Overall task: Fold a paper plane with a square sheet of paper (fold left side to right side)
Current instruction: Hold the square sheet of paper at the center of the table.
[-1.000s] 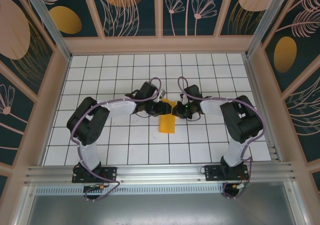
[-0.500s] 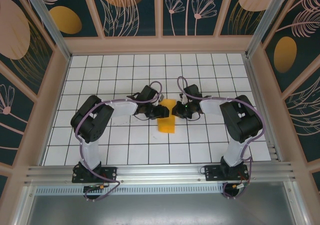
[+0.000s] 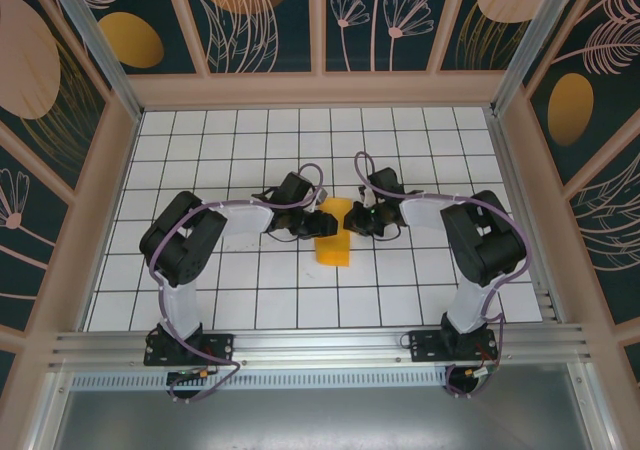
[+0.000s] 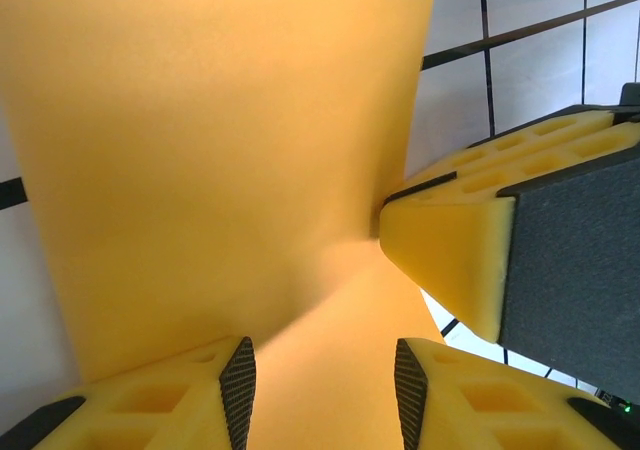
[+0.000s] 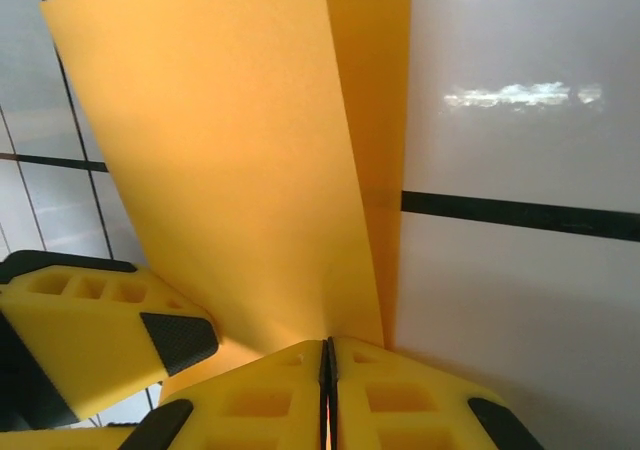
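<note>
**A:** How do the grippers stand?

**B:** The right gripper (image 5: 328, 348) has its fingers pressed together. Their tips are down on the sheet (image 5: 250, 170) at the fold, so I judge that it presses the sheet. The left gripper (image 4: 322, 368) is spread apart. The sheet passes across the gap between its fingers, and nothing is clamped there. The two tools are tip to tip with the sheet between them, and one flap is raised off the table (image 5: 520, 290).

**A:** What can go wrong?

**B:** I think the thin paper can slip out of the pinch, because only a small edge is held. Also, only the parted fingers pin the sheet at the left gripper, so the whole sheet may slide with the push and the fold may land crooked. If the left fingers close while the right gripper presses, the paper can crumple or tear.

**A:** Any writing?

**B:** None that I can read: no brand or label on the grippers or the sheet.
</note>
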